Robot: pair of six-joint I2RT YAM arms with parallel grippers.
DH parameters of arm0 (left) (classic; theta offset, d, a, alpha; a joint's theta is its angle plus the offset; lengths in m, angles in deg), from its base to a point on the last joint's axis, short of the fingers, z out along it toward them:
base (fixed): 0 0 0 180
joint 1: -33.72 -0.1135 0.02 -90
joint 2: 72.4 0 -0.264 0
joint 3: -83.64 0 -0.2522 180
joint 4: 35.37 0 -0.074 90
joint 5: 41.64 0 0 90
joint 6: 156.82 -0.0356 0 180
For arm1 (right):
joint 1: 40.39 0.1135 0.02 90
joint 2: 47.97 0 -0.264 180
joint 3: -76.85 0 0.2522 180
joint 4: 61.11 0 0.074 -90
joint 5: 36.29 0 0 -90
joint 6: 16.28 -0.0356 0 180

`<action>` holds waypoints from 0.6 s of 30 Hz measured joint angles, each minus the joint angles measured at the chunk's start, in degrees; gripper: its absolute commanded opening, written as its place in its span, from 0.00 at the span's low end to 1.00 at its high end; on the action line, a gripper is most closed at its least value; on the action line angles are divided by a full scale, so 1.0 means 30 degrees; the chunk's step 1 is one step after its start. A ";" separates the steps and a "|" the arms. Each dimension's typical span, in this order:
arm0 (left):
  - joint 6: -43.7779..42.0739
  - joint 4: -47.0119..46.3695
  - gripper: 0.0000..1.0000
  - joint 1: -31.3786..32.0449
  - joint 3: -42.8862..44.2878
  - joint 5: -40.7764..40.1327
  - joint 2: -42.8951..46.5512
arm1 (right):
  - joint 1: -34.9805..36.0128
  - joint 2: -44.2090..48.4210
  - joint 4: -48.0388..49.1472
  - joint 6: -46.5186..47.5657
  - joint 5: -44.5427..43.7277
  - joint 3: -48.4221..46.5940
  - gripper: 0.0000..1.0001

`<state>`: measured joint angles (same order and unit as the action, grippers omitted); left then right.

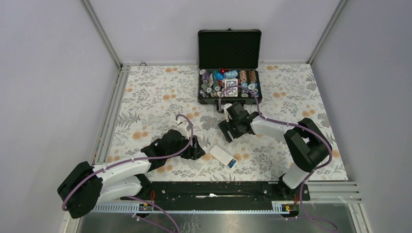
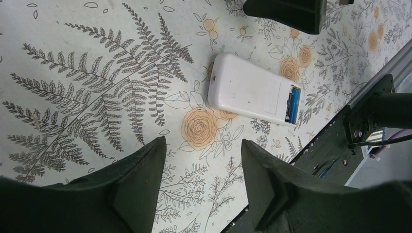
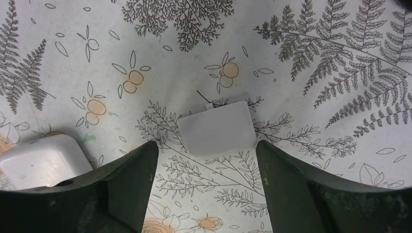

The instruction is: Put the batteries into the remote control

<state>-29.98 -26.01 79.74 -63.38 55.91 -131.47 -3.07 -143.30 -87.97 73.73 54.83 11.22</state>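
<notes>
White remote control [image 2: 248,90], batteries [image 2: 293,103] showing, lies near the spread left gripper [image 2: 202,145].

1. This is a robotics lab test cell. Two black-and-white robot arms, the left arm [image 1: 121,167] at 7 o'clock and the right arm [image 1: 272,127] at 5 o'clock, are bolted to a black mounting rail [image 1: 218,188] at 6 o'clock.
2. Bare pale grey walls [image 1: 43,73] box the table in, joined by aluminium frame posts [image 1: 103,35] at 11 and 1 o'clock.
3. Purple cables [image 1: 184,116] run loose along both arms.
4. A floral cloth [image 1: 155,92] covers the worktable, and an open chip case [image 1: 229,68] sits on it at 12 o'clock.
</notes>
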 measured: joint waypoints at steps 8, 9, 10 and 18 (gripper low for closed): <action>0.0007 -0.0022 0.61 -0.0007 0.0000 0.0058 -0.0080 | 0.0182 -0.0437 -0.0182 0.0656 -0.1086 -0.0452 0.86; 0.0007 -0.0022 0.61 -0.0007 0.0000 0.0073 -0.0138 | 0.0182 -0.0488 -0.0248 0.0736 -0.1129 -0.0546 0.86; 0.0007 -0.0022 0.61 -0.0007 0.0000 0.0095 -0.0189 | 0.0182 -0.0568 -0.0284 0.0809 -0.1144 -0.0641 0.86; 0.0007 -0.0029 0.61 -0.0044 0.0000 0.0160 -0.0255 | 0.0182 -0.0794 -0.0393 0.1107 -0.0044 -0.0903 0.85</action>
<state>-29.96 -26.10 79.61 -63.38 56.39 -132.24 -2.52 -145.68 -89.15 77.05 54.70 8.50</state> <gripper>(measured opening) 0.614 0.852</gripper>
